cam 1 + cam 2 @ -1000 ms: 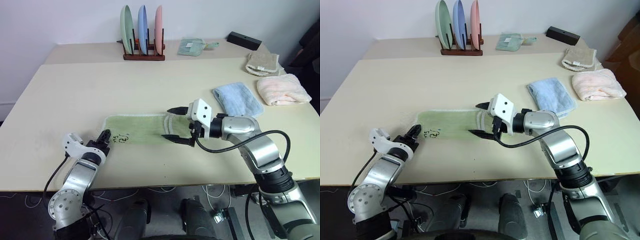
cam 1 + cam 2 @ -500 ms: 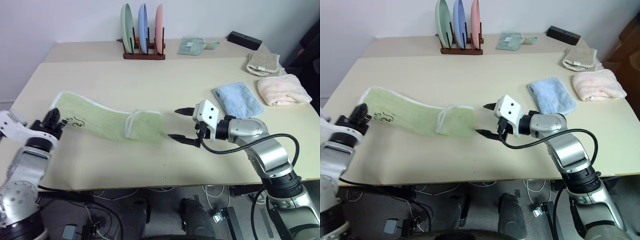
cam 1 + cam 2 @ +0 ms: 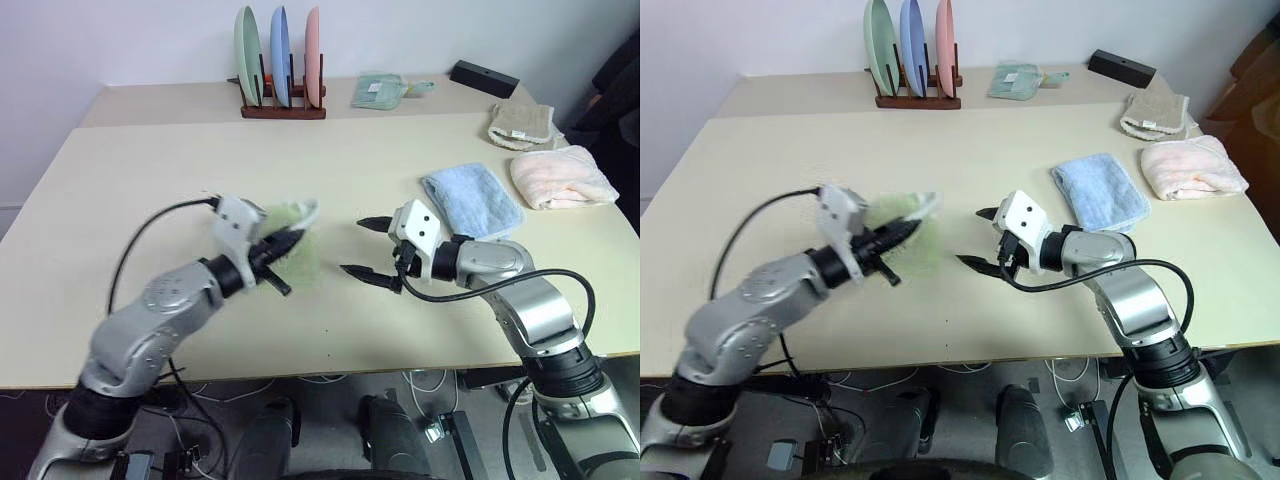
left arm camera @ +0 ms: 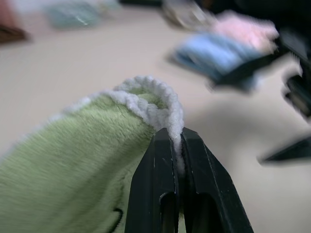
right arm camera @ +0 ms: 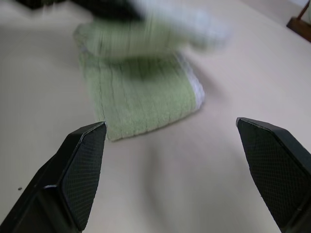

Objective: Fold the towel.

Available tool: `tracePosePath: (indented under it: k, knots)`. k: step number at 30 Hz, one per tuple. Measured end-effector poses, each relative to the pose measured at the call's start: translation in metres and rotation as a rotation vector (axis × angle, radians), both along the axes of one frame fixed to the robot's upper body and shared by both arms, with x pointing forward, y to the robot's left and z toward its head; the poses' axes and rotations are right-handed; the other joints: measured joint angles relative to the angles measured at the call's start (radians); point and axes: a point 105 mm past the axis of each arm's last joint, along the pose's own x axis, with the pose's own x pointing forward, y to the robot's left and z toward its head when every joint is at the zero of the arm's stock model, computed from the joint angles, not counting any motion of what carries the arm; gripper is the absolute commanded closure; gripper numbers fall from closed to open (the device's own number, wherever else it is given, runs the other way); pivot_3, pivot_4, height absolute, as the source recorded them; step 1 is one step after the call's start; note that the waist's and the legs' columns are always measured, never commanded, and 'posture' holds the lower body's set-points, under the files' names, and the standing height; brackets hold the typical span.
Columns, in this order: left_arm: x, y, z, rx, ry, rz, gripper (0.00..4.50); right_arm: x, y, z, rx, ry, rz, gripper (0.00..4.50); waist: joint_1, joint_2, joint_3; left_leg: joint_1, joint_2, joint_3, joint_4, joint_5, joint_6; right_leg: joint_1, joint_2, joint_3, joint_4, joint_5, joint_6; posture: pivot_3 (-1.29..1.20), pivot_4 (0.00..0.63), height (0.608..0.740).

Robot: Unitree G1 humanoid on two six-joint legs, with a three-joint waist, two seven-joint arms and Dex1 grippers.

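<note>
The towel is light green with white edging and lies doubled near the middle of the table. My left gripper is shut on one white-edged end of it, held in the air over the part that rests flat. My right gripper hovers just to the right of the towel. It is open, its fingers spread wide with nothing between them. The lifted end is blurred.
A wooden rack with three upright plates stands at the back. A small teal cloth and a black box lie behind. A folded light blue towel, a pink one and a beige one lie at the right.
My left gripper closed on the towel's left end, lifted it and swept it right, over the rest of the towel. The right gripper stayed open and drew back slightly from the towel's right end.
</note>
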Motion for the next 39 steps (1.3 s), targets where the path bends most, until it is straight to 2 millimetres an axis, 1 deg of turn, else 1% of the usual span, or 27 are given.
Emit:
tracePosePath:
  k: [2, 10, 13, 16, 17, 18, 20, 21, 22, 24, 25, 26, 28, 30, 33, 34, 36, 38, 39]
  knots:
    - [0.0, 0.001, -0.009, 0.034, 0.015, -0.004, 4.46, 0.0, -0.002, -0.003, -0.005, 0.008, -0.013, 0.12, 0.001, 0.0, 0.0, 0.0, 0.0, 0.0, 0.0, 0.0, 0.0, 0.0, 0.0, 0.0, 0.0, 0.0, 0.0, 0.0, 0.15, 0.74]
    - [-0.002, 0.006, -0.014, 0.059, 0.016, -0.015, 4.46, -0.001, -0.004, -0.004, -0.007, 0.005, -0.029, 0.12, 0.008, 0.0, 0.0, -0.001, 0.0, -0.001, 0.001, 0.0, 0.0, 0.0, 0.0, 0.0, 0.0, 0.0, 0.0, 0.0, 0.15, 0.74]
    - [-0.002, 0.007, -0.009, 0.005, 0.026, -0.007, 3.54, -0.001, -0.004, -0.004, -0.008, 0.004, -0.032, 0.12, 0.009, 0.0, 0.0, -0.001, 0.0, -0.001, 0.001, 0.0, 0.0, 0.0, 0.0, 0.0, 0.0, 0.0, 0.0, 0.0, 0.15, 0.74]
    - [-0.003, 0.008, 0.0, -0.073, 0.038, 0.004, 2.01, 0.0, -0.004, -0.005, -0.017, 0.0, -0.036, 0.12, 0.009, 0.0, 0.0, -0.001, 0.0, -0.001, 0.001, 0.0, 0.0, 0.0, 0.0, 0.0, 0.0, 0.0, 0.0, 0.0, 0.15, 0.74]
    - [-0.004, 0.011, 0.005, -0.096, 0.039, 0.013, 1.5, 0.0, -0.005, -0.005, -0.02, -0.003, -0.038, 0.53, 0.008, 0.0, 0.0, -0.001, 0.0, -0.001, 0.001, 0.0, 0.0, 0.0, 0.0, 0.0, 0.0, 0.0, 0.0, 0.0, 0.15, 0.74]
    - [-0.005, 0.018, 0.011, -0.129, 0.037, 0.032, 1.02, 0.0, -0.005, -0.005, -0.021, -0.003, -0.038, 0.72, 0.006, 0.0, 0.0, -0.001, 0.001, -0.001, 0.001, 0.0, 0.0, 0.0, 0.0, 0.0, 0.0, 0.0, 0.0, 0.0, 0.15, 0.74]
    - [-0.006, 0.034, 0.022, -0.186, 0.029, 0.069, 1.01, 0.001, -0.005, -0.004, -0.019, -0.005, -0.039, 1.48, 0.003, 0.0, 0.0, -0.001, 0.001, -0.001, 0.001, 0.0, 0.0, -0.001, 0.0, 0.0, 0.001, 0.0, 0.0, 0.0, 0.15, 0.74]
    - [-0.005, 0.049, 0.031, -0.214, 0.012, 0.109, 1.01, 0.001, -0.005, -0.002, -0.016, -0.007, -0.042, 2.08, 0.003, 0.0, 0.0, -0.001, 0.001, -0.001, 0.001, 0.0, 0.0, -0.001, 0.0, 0.0, 0.001, 0.0, 0.0, 0.0, 0.15, 0.74]
    - [-0.004, 0.06, 0.037, -0.233, -0.004, 0.144, 1.25, 0.002, -0.005, -0.001, -0.012, -0.007, -0.044, 2.48, 0.002, 0.0, 0.0, -0.001, 0.002, -0.001, 0.001, 0.0, 0.0, -0.001, 0.0, 0.0, 0.001, 0.0, 0.0, 0.0, 0.15, 0.74]
    - [0.0, 0.091, 0.05, -0.251, -0.052, 0.254, 1.97, 0.004, -0.004, 0.005, 0.009, -0.012, -0.046, 3.43, 0.003, 0.0, 0.0, -0.001, 0.002, -0.001, 0.001, 0.0, 0.0, -0.001, 0.001, 0.0, 0.001, 0.0, 0.0, 0.0, 0.15, 0.74]
    - [0.003, 0.106, 0.052, -0.231, -0.067, 0.314, 2.39, 0.006, 0.001, 0.012, 0.033, -0.024, -0.037, 3.91, 0.003, 0.0, 0.0, 0.0, 0.002, 0.0, 0.001, 0.0, 0.0, -0.001, 0.001, 0.0, 0.001, 0.0, 0.0, 0.0, 0.15, 0.74]
    - [0.006, 0.116, 0.051, -0.201, -0.071, 0.355, 2.89, 0.007, 0.008, 0.018, 0.063, -0.034, -0.027, 4.41, 0.003, 0.0, 0.0, 0.0, 0.002, 0.0, 0.001, 0.0, 0.0, -0.001, 0.001, 0.0, 0.001, 0.0, 0.0, 0.0, 0.15, 0.74]
    - [0.01, 0.123, 0.045, -0.168, -0.065, 0.392, 3.81, 0.008, 0.021, 0.026, 0.113, -0.046, -0.01, 4.5, 0.004, 0.0, 0.0, 0.0, 0.002, 0.0, 0.001, 0.0, 0.0, -0.001, 0.001, 0.0, 0.001, 0.0, 0.0, 0.0, 0.15, 0.74]
    - [0.016, 0.118, 0.033, -0.16, -0.03, 0.396, 3.81, 0.01, 0.039, 0.026, 0.138, -0.045, 0.016, 4.5, 0.008, 0.0, 0.0, 0.0, 0.001, -0.001, 0.001, 0.0, 0.0, 0.0, 0.001, 0.0, 0.001, 0.001, -0.001, 0.0, 0.15, 0.74]
    - [0.025, 0.089, 0.008, -0.124, 0.037, 0.329, 3.81, 0.016, 0.071, 0.007, 0.132, 0.005, 0.032, 4.5, 0.01, -0.001, 0.0, 0.0, 0.0, -0.001, 0.002, 0.0, 0.0, 0.0, 0.001, 0.0, 0.001, 0.001, -0.001, 0.0, 0.15, 0.74]
    - [0.027, 0.081, 0.0, -0.106, 0.057, 0.308, 3.81, 0.019, 0.076, -0.002, 0.13, 0.033, 0.019, 4.5, 0.009, -0.001, 0.0, 0.0, 0.0, -0.001, 0.001, 0.0, 0.0, 0.0, 0.001, 0.0, 0.001, 0.001, 0.0, 0.0, 0.15, 0.74]
    - [0.032, 0.074, -0.017, -0.067, 0.093, 0.3, 3.81, 0.028, 0.081, -0.019, 0.115, 0.082, -0.024, 4.5, 0.005, -0.001, 0.0, 0.0, 0.0, -0.001, 0.001, 0.0, -0.001, -0.001, 0.001, 0.0, 0.001, 0.002, 0.0, 0.0, 0.15, 0.74]
    - [0.038, 0.075, -0.038, -0.047, 0.144, 0.335, 3.81, 0.034, 0.083, -0.04, 0.089, 0.137, -0.062, 4.5, 0.001, 0.0, 0.0, 0.0, 0.0, -0.001, 0.0, 0.001, -0.001, -0.002, 0.001, 0.0, 0.002, 0.002, 0.0, 0.0, 0.15, 0.74]
    - [0.039, 0.076, -0.044, -0.042, 0.157, 0.348, 3.81, 0.036, 0.083, -0.049, 0.074, 0.161, -0.079, 4.5, -0.002, -0.001, 0.0, 0.0, 0.0, -0.001, 0.0, 0.001, -0.001, -0.003, 0.001, 0.0, 0.003, 0.002, 0.0, 0.0, 0.15, 0.74]
